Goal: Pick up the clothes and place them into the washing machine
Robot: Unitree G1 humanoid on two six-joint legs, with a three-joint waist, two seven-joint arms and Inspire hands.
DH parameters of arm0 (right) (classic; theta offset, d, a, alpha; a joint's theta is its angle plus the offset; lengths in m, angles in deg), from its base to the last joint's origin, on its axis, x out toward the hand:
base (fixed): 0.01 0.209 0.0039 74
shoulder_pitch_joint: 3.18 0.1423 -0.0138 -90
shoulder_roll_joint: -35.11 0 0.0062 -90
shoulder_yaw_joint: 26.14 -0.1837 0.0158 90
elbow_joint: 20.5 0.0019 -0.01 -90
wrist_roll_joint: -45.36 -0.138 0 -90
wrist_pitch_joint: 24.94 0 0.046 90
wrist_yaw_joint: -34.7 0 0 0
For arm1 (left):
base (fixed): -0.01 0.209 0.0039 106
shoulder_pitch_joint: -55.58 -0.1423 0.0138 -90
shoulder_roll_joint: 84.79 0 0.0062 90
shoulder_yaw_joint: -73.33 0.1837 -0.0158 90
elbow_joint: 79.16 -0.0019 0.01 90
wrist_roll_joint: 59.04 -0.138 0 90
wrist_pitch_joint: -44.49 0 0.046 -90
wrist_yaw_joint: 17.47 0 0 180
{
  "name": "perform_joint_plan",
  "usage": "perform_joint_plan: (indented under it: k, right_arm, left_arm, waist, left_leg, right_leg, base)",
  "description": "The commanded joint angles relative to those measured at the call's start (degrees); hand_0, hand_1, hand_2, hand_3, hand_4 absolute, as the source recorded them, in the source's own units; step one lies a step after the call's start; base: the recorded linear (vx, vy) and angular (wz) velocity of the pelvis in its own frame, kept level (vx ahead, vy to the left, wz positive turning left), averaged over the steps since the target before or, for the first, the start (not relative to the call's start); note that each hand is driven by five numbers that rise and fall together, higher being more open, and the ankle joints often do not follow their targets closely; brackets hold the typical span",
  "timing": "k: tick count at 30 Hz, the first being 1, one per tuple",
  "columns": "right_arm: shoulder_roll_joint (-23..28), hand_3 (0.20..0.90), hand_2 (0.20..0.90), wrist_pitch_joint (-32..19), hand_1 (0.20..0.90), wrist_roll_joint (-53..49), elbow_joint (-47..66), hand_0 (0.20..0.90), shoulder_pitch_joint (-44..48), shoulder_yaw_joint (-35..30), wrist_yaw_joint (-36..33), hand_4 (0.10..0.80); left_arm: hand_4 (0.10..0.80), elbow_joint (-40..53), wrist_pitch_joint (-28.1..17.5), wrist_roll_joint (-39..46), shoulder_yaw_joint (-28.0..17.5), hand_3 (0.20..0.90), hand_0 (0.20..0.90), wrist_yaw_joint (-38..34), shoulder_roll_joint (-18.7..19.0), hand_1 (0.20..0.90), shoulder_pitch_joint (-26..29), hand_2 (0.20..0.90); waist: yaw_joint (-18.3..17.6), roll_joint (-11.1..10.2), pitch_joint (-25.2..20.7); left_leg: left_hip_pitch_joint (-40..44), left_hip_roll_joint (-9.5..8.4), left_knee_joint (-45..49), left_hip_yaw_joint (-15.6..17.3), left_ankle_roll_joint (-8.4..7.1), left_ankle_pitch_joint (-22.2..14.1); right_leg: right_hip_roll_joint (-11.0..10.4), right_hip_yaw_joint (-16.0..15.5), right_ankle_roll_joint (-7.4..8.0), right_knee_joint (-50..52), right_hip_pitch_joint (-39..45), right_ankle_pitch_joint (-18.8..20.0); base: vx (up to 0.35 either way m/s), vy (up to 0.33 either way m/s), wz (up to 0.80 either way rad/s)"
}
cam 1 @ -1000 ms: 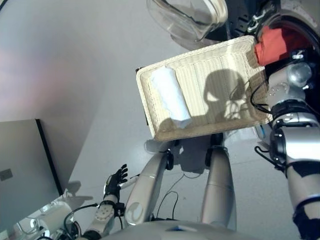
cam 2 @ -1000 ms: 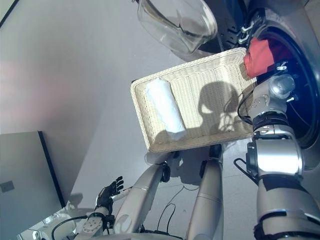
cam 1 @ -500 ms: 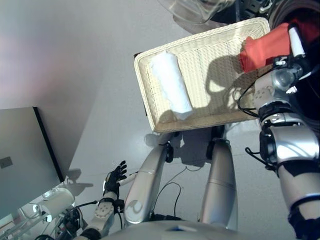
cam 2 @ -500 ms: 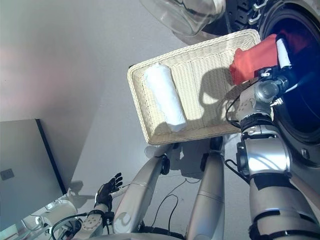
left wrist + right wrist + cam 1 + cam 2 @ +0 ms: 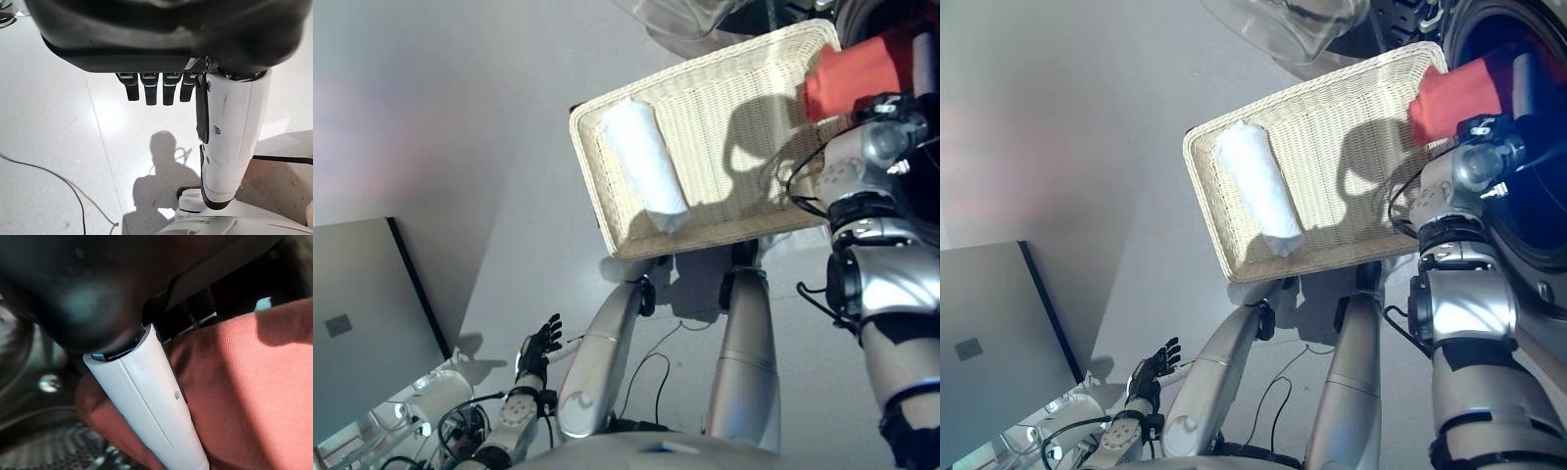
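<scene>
Red garment (image 5: 1459,93): bunched, clamped in the right robot hand (image 5: 146,396), thumb pressed across the cloth, held over the basket's far right corner, at the washing machine's dark drum opening (image 5: 1528,196), which lies just beyond on the right. White rolled cloth (image 5: 644,166): in the wicker basket (image 5: 744,137), near its left wall, long axis along that wall. Left robot hand (image 5: 540,348): idle, low near the floor, fingers straight, empty
</scene>
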Motion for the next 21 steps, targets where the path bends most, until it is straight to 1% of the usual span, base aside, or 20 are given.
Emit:
perform_joint_plan:
  k: [1,7,13,16,17,18,21]
  right_arm:
    - [8.13,0.2,0.2,-6.91,0.2,5.13,8.14,0.2,0.94,2.67,-2.31,0.3]
    - [10.87,0.2,0.2,-6.31,0.2,8.24,10.02,0.2,-0.13,1.16,-4.83,0.3]
    - [13.63,0.2,0.2,-5.92,0.2,11.03,12.32,0.2,-0.57,0.43,-6.71,0.3]
    - [16.13,0.2,0.2,-5.75,0.2,11.49,12.04,0.2,1.06,1.28,-7.16,0.3]
    - [16.2,0.2,0.2,-5.75,0.2,11.45,11.92,0.2,1.23,1.42,-7.14,0.3]
    - [17.76,0.2,0.2,-5.21,0.2,12.31,11.9,0.2,2.35,2.39,-7.48,0.3]
    - [20.06,0.2,0.2,-4.96,0.2,13.19,11.81,0.2,5.53,4.25,-8.45,0.3]
  left_arm:
    - [0.8,-1.1,-1.13,1.36,2.2,0.9,0.9,-1.33,-1.34,0.9,-1.82,0.9]
    - [0.8,-0.95,-1.26,1.54,2.98,0.9,0.9,-0.91,-1.63,0.9,-1.78,0.9]
    - [0.8,-1.29,-1.23,1.38,2.8,0.9,0.9,-0.77,-1.75,0.9,-2.08,0.9]
    - [0.8,-1.39,-1.16,1.15,2.97,0.9,0.9,-0.64,-1.54,0.9,-2.52,0.9]
    - [0.8,-1.38,-1.15,1.16,3.0,0.9,0.9,-0.64,-1.6,0.9,-2.5,0.9]
    - [0.8,-0.4,-1.17,0.95,3.17,0.9,0.9,-0.39,-1.3,0.9,-2.63,0.9]
    - [0.8,0.74,-1.25,0.86,3.42,0.9,0.9,-0.13,-0.81,0.9,-2.82,0.9]
  waist:
    - [-2.1,4.3,-2.73]
    - [-3.41,5.5,-3.31]
    - [-3.83,6.0,-3.81]
    - [-3.9,6.2,-4.45]
    - [-3.85,6.25,-4.46]
    - [-3.84,6.31,-4.81]
    - [-3.48,6.55,-5.33]
  left_leg:
    - [-3.82,-0.23,7.38,2.44,-1.97,-6.64]
    - [-3.34,0.06,7.53,4.0,-1.79,-7.21]
    - [-2.95,0.24,6.85,4.75,-1.75,-7.28]
    - [-2.63,0.53,5.97,4.95,-1.83,-7.14]
    - [-2.63,0.55,5.93,4.99,-1.83,-7.13]
    - [-2.53,0.57,5.74,5.13,-1.81,-7.17]
    - [-2.44,0.65,5.32,5.25,-1.88,-7.2]
  right_leg:
    - [2.52,-2.29,-2.45,-9.22,3.96,5.95]
    - [3.04,-0.64,-2.33,-9.47,3.53,6.38]
    - [3.17,0.25,-2.13,-10.05,3.31,6.92]
    - [3.32,0.59,-2.05,-10.67,3.32,7.08]
    - [3.35,0.63,-2.05,-10.7,3.3,7.12]
    - [3.5,0.82,-2.08,-10.96,3.25,7.11]
    - [3.6,1.25,-2.05,-11.29,3.15,7.17]
  base:
    - [0.014,0.035,-0.15]
    - [0.0,0.039,-0.18]
    - [0.007,0.013,-0.15]
    - [0.014,-0.004,-0.02]
    - [0.044,-0.004,-0.05]
    - [0.029,-0.001,-0.05]
    - [0.023,-0.007,-0.03]
